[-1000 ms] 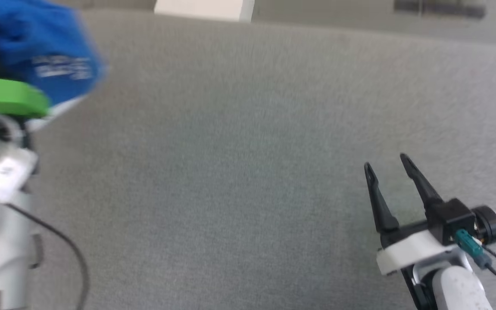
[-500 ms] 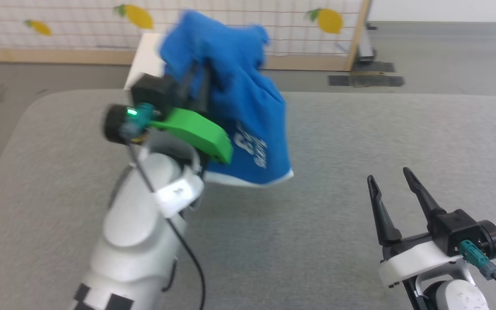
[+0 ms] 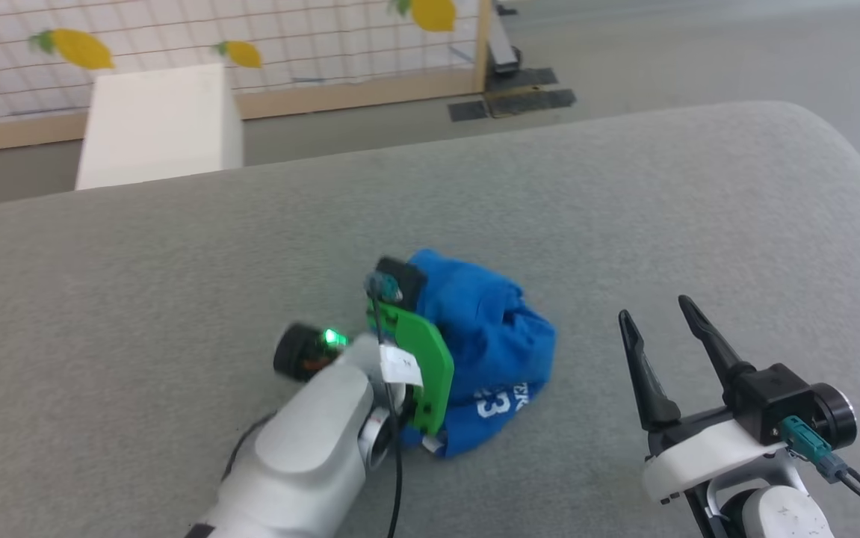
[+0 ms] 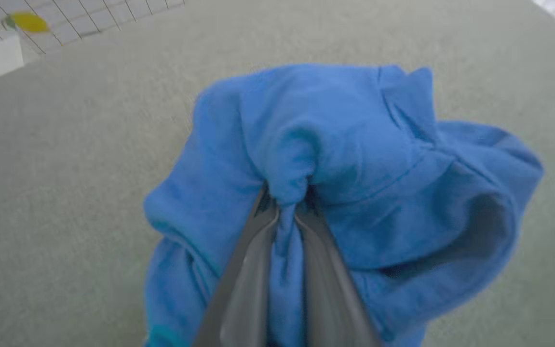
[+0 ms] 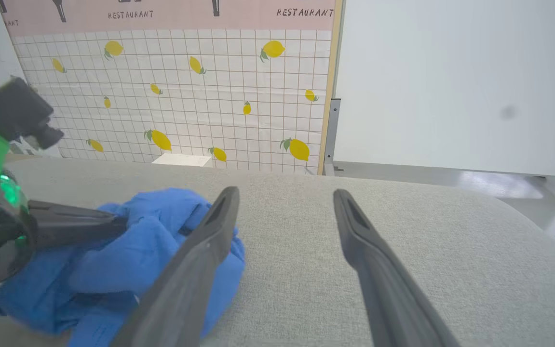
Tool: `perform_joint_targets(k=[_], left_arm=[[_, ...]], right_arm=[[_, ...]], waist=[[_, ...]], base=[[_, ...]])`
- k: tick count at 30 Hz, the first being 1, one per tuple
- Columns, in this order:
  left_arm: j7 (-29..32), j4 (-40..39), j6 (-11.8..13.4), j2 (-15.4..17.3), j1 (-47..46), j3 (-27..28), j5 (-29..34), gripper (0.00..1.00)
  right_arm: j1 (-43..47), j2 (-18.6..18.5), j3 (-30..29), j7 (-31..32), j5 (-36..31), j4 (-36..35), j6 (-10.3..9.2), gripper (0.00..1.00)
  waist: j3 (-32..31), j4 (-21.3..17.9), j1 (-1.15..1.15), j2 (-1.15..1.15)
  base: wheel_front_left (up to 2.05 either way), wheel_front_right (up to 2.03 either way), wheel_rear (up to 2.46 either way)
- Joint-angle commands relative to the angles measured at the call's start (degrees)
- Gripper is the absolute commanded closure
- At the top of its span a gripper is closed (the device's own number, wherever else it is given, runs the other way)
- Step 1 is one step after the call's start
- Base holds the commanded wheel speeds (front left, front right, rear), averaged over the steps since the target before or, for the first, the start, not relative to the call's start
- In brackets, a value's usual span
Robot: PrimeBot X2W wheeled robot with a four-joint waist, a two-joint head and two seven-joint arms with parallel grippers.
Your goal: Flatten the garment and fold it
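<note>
At mid-frame the shorts (image 3: 489,329) lie bunched on the surface (image 3: 624,209), pinched by the left fingers (image 4: 243,270); the right fingers (image 3: 642,373) gape empty. Flattening looks barely begun: next, spread an edge.

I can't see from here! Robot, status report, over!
Left gripper shut on shorts, bunched up on grey surface. Right gripper open, empty. White box beyond, out of the way.

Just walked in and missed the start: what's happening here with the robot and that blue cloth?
The left gripper is shut on a pinch of the blue shorts, which sit crumpled in a heap on the grey surface. The right gripper is open beside them, holding nothing. Nothing is flattened or folded yet.
</note>
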Motion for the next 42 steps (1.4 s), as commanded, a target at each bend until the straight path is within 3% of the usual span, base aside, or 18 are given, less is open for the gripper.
perform_joint_targets(k=[1,2,3,4,9,18,22,31,35,42], left_arm=[[2.1,0.9,0.2,-0.1,1.2,-0.9,-1.6,1.0],[3.6,1.6,0.3,-0.1,1.4,-1.4,-2.4,0.71],[5.4,2.3,0.4,-0.1,1.6,-2.1,-3.1,0.11],[6.8,2.8,0.7,-0.1,1.6,-2.6,-3.8,0.0],[4.5,2.1,1.2,-0.1,1.3,-2.6,-5.9,0.0],[-19.8,-6.0,0.9,1.4,2.3,3.1,-6.2,0.0],[-26.1,-10.5,2.1,3.7,5.2,6.1,-5.3,0.0],[-27.1,-28.9,5.0,8.3,18.4,17.6,3.5,0.0],[-27.1,-34.8,4.3,7.7,24.8,22.6,7.4,0.0],[-27.1,-40.0,2.3,4.1,31.3,30.1,12.3,0.0]], right_arm=[[-0.8,0.0,0.1,-0.3,0.3,0.3,-0.1,0.0],[-0.7,0.0,0.1,-0.4,0.3,0.5,-0.1,0.0],[-0.6,0.0,0.1,-0.4,0.3,0.6,-0.1,0.0],[-0.5,0.0,0.0,-0.4,0.3,0.7,-0.1,0.0],[-0.3,0.0,0.0,-0.3,0.1,1.0,-0.1,0.0],[0.6,0.0,0.0,0.2,-0.7,0.1,-0.1,0.0],[1.1,0.0,0.4,0.6,-0.9,-0.2,-0.1,0.0],[1.9,0.0,3.6,3.3,-2.1,-1.2,-0.1,0.0],[2.0,-0.3,6.7,7.6,-2.2,0.3,-0.1,0.0],[0.7,-1.2,9.5,20.9,-1.9,4.4,-0.1,0.0]], waist=[[1.4,-2.3,0.0,0.0],[1.4,-2.4,0.0,0.0],[1.4,-2.4,0.0,0.0],[1.4,-2.3,0.0,0.0],[0.8,-0.6,0.0,0.0],[-2.0,4.6,0.0,0.0],[-3.1,6.7,0.0,0.0],[-2.9,10.8,0.0,0.0],[-1.9,12.6,0.0,0.0],[0.7,15.9,0.0,0.0]], base=[[0.0,0.0,0.0],[0.0,0.0,0.0],[0.0,0.0,0.0],[0.0,0.0,0.0],[0.0,0.0,0.0],[0.0,0.0,0.0],[0.0,0.0,0.0],[0.0,0.0,0.0],[0.0,0.0,0.0],[0.0,0.0,0.0]])
